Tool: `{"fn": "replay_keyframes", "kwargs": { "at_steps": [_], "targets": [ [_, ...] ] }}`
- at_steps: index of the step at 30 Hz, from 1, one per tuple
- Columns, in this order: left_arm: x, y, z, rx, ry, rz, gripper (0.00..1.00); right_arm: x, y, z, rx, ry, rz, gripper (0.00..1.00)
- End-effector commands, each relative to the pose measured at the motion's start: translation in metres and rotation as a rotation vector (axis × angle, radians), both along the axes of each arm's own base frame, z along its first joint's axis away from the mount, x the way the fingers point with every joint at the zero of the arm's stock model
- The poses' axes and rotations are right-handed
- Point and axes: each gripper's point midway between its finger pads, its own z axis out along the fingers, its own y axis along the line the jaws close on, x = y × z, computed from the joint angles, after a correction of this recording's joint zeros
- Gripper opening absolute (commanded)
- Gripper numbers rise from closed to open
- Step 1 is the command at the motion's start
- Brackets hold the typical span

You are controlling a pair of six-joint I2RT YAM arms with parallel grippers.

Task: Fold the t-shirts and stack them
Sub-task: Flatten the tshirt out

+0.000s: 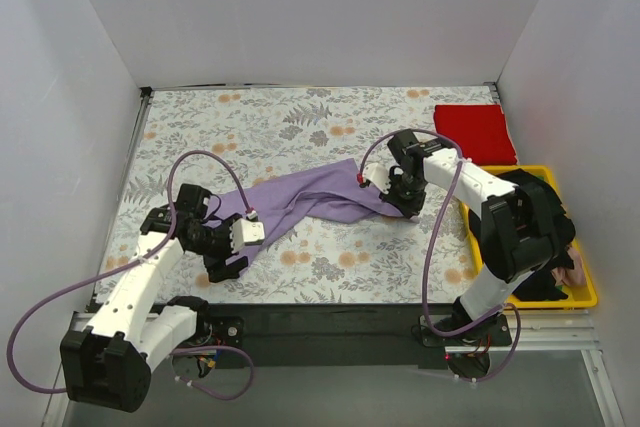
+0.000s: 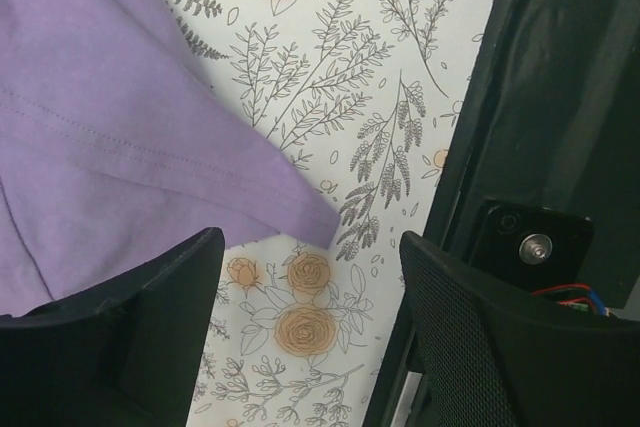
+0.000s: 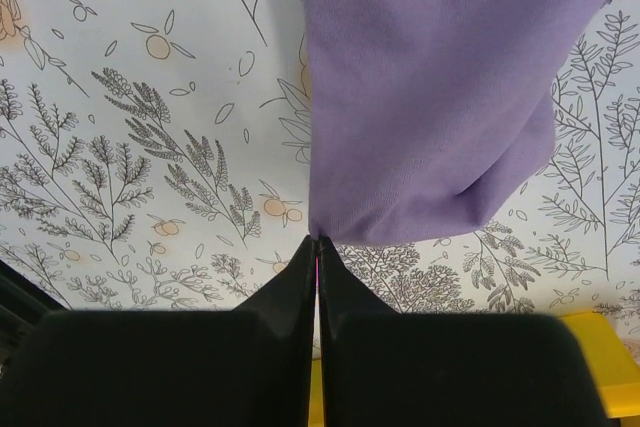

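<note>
Only from overhead does the lavender t-shirt (image 1: 310, 197) show stretched left to right; the right gripper (image 3: 318, 242) pinches its edge, the left gripper (image 2: 310, 242) gapes empty.

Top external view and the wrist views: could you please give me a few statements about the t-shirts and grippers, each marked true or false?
1. The right gripper is shut on an edge of the lavender t-shirt. True.
2. The left gripper is clamped on the lavender t-shirt. False: its jaws stand open at the shirt's corner.
3. The red t-shirt lies in the yellow tray. False: it lies folded on the floral cloth at the far right corner, just beyond the tray.
4. The lavender t-shirt lies rumpled, not neatly folded. True.
</note>
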Motion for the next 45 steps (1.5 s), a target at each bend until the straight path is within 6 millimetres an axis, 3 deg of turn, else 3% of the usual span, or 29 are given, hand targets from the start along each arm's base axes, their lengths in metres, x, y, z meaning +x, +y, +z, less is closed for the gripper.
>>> {"fn": "replay_keyframes", "kwargs": {
  "at_steps": [1,3,8,16,21,28,34,42,44,45],
  "targets": [
    [0.013,0.001,0.003,0.012,-0.066,-0.013,0.70,-0.005,-0.007,0.013,-0.008,-0.022,0.016,0.01],
    [0.019,0.009,-0.010,0.065,-0.058,-0.002,0.68,-0.007,-0.008,0.012,-0.012,-0.022,0.016,0.01],
    [0.017,0.022,-0.035,0.153,0.044,0.000,0.48,-0.009,-0.010,0.010,-0.021,-0.015,0.000,0.01],
    [-0.003,0.020,-0.039,0.172,0.312,0.123,0.53,-0.008,-0.007,0.010,-0.011,-0.009,-0.019,0.01],
    [-0.011,0.021,-0.055,0.210,0.442,0.225,0.53,-0.003,-0.008,0.011,-0.021,-0.021,-0.016,0.01],
    [-0.001,0.024,-0.068,0.237,0.428,0.307,0.48,-0.002,-0.006,0.011,-0.020,-0.017,-0.017,0.01],
    [-0.003,-0.001,-0.051,0.111,0.470,0.277,0.37,0.000,-0.005,0.010,-0.021,-0.014,-0.018,0.01],
    [0.008,-0.004,-0.060,0.130,0.465,0.331,0.31,0.003,-0.002,0.011,-0.009,-0.016,-0.022,0.01],
    [0.017,-0.003,-0.064,0.141,0.446,0.369,0.32,0.003,-0.002,0.010,-0.010,-0.011,-0.022,0.01],
    [0.017,-0.002,-0.066,0.149,0.453,0.392,0.38,0.003,-0.002,0.010,-0.009,-0.012,-0.022,0.01]
  ]
}}
